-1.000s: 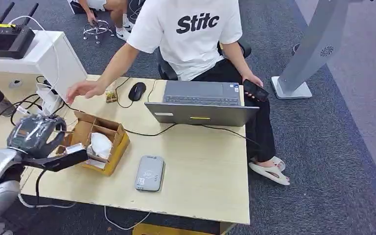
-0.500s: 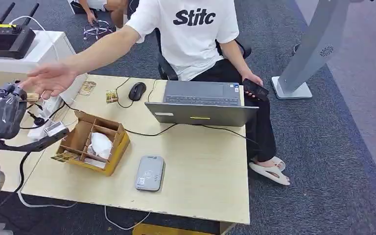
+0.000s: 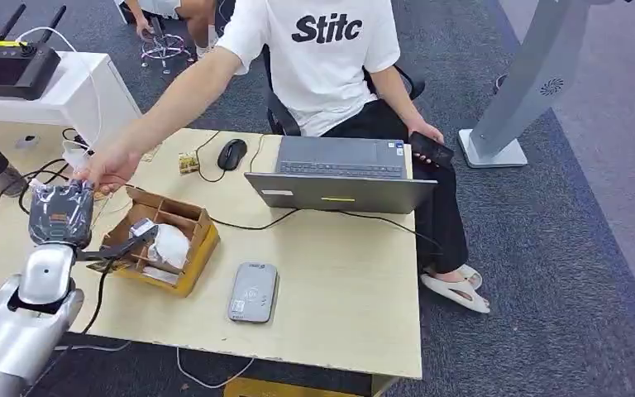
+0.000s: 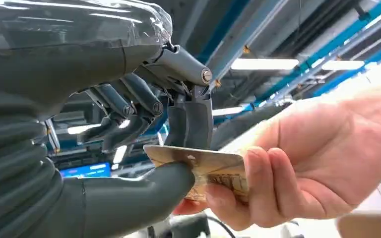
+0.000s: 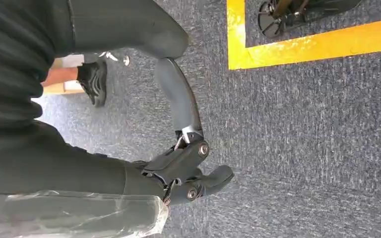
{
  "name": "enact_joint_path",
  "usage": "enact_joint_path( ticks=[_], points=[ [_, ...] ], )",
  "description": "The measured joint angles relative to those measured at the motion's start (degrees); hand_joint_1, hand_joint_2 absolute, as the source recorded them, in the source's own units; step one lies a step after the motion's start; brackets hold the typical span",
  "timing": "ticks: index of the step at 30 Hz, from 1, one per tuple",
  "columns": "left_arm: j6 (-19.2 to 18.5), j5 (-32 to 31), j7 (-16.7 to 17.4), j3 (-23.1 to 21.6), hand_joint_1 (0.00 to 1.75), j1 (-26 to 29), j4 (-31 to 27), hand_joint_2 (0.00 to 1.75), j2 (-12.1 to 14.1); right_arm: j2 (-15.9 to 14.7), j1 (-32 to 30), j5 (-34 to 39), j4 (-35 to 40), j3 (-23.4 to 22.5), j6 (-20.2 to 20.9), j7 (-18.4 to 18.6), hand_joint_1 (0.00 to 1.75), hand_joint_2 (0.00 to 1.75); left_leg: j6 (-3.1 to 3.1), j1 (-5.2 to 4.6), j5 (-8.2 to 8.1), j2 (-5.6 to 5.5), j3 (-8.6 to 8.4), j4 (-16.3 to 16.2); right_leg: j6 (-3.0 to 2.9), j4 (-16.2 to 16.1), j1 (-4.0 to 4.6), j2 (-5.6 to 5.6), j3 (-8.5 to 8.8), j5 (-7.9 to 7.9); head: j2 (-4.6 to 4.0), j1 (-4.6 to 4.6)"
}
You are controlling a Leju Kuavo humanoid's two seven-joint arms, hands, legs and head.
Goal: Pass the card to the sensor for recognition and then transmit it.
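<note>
Left hand (image 3: 60,217) is being seen in the head view raised over the near-left part of the table (image 3: 339,273), with a person's hand (image 3: 109,169) touching it from just beyond. A cardboard box (image 3: 165,241) is lying just beside it, and the grey sensor (image 3: 253,292) is lying well apart from it, further along the table toward the robot's right. Beyond that, a laptop (image 3: 341,178) is standing open.

Close up in the left wrist view, the card (image 4: 198,166) is resting against the thumb of the open left hand (image 4: 144,148), while the far end of the card is being gripped by the person's hand (image 4: 297,163). Only the person is holding it, so a slip is judged possible: if the person lets go before the left hand closes, the card could be tilted or dropped; if the arm is pulled away too soon, the card could be left in the person's hand. A skewed card could then be misread at the sensor.

Low beside the robot in the right wrist view, the right hand (image 5: 178,163) is hanging over grey carpet (image 5: 302,139), holding nothing, its fingers loosely curled but apart.
</note>
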State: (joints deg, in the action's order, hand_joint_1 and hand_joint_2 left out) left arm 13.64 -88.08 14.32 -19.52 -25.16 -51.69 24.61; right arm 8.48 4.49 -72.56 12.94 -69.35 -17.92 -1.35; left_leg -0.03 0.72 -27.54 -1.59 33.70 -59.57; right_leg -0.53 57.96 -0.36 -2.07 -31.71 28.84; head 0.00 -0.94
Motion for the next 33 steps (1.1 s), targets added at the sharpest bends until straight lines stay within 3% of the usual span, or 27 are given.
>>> enact_joint_path(
  ticks=[1,2,15,17,18,20,23,26,27,33],
  points=[
    [0.56,0.0,-0.07,-0.02,0.0,-0.42,1.17,1.75,-0.55,-0.02,0.0,0.0,0.0,0.0,0.0,0.09,0.0,1.75,0.0,0.0,0.0,0.0,0.0,0.0,0.0,0.0,0.0,0.0,-0.01,0.0,0.0,0.02],
    [1.27,0.0,0.02,-0.07,0.0,-0.93,2.18,0.0,-1.13,-0.07,0.0,0.0,0.0,0.0,0.0,0.15,0.0,1.75,0.0,0.0,0.0,0.0,0.01,0.0,0.0,0.0,0.0,-0.01,-0.01,0.0,0.0,0.0],
    [4.65,0.04,-0.37,1.16,0.0,-4.67,5.98,0.0,-4.78,-0.22,-0.08,0.57,-0.02,0.0,-0.35,0.11,0.0,1.75,0.0,0.01,0.0,0.01,0.02,0.0,0.0,0.01,0.0,-0.01,-0.02,0.0,0.0,0.0],
    [6.3,1.3,-1.89,1.95,0.0,-4.71,5.96,0.0,-5.22,-0.22,-0.09,0.63,-0.02,0.0,-0.63,0.06,0.0,1.75,0.0,0.01,0.0,0.01,0.02,0.0,0.0,0.01,0.0,-0.01,-0.03,0.0,0.0,0.0],
    [7.59,3.6,-3.7,2.8,0.0,-4.65,5.79,0.0,-5.6,-0.22,-0.1,0.77,-0.02,0.0,-0.77,0.06,0.0,1.75,0.0,0.01,0.0,0.01,0.03,0.0,0.0,0.01,0.0,-0.01,-0.04,0.0,0.0,0.0],
    [8.46,16.22,-11.97,5.71,0.0,-3.63,2.96,0.0,-7.41,-0.22,-0.14,1.13,-0.02,0.0,-0.92,-0.11,0.0,1.75,0.0,0.0,0.0,0.01,0.04,0.0,0.0,0.0,0.0,-0.01,-0.03,0.0,0.0,0.02],
    [4.74,32.78,-21.71,8.72,0.0,-0.28,-4.43,0.0,-10.73,-0.2,-0.17,1.57,-0.02,-0.07,-0.94,-0.64,0.0,1.75,0.02,-0.04,-0.02,0.01,0.04,0.0,0.01,-0.01,-0.02,-0.02,-0.01,0.0,0.0,-0.02],
    [2.42,38.43,-25.05,8.74,0.0,5.0,-12.74,0.0,-13.4,-0.2,-0.21,1.84,-0.04,-0.26,-0.98,-0.77,0.0,1.75,0.08,-0.07,-0.08,0.07,0.05,0.0,0.03,-0.03,-0.04,-0.07,-0.01,0.02,0.0,0.04],
    [2.27,40.13,-26.08,8.74,0.0,7.82,-17.5,1.75,-14.69,-0.2,-0.23,2.12,-0.07,-0.35,-0.98,-1.09,0.0,1.75,0.12,-0.09,-0.12,0.17,0.04,0.0,0.03,-0.03,-0.07,-0.19,-0.04,0.02,0.0,-0.02],
    [3.69,47.7,-31.01,7.17,0.0,18.45,-33.38,1.75,-17.44,-0.2,-0.65,3.63,-0.07,-1.16,-1.7,-2.03,0.0,1.75,0.16,-0.07,-0.16,0.2,0.09,-0.01,0.07,-0.05,-0.06,-0.17,-0.11,0.07,0.0,0.0]
  ],
)
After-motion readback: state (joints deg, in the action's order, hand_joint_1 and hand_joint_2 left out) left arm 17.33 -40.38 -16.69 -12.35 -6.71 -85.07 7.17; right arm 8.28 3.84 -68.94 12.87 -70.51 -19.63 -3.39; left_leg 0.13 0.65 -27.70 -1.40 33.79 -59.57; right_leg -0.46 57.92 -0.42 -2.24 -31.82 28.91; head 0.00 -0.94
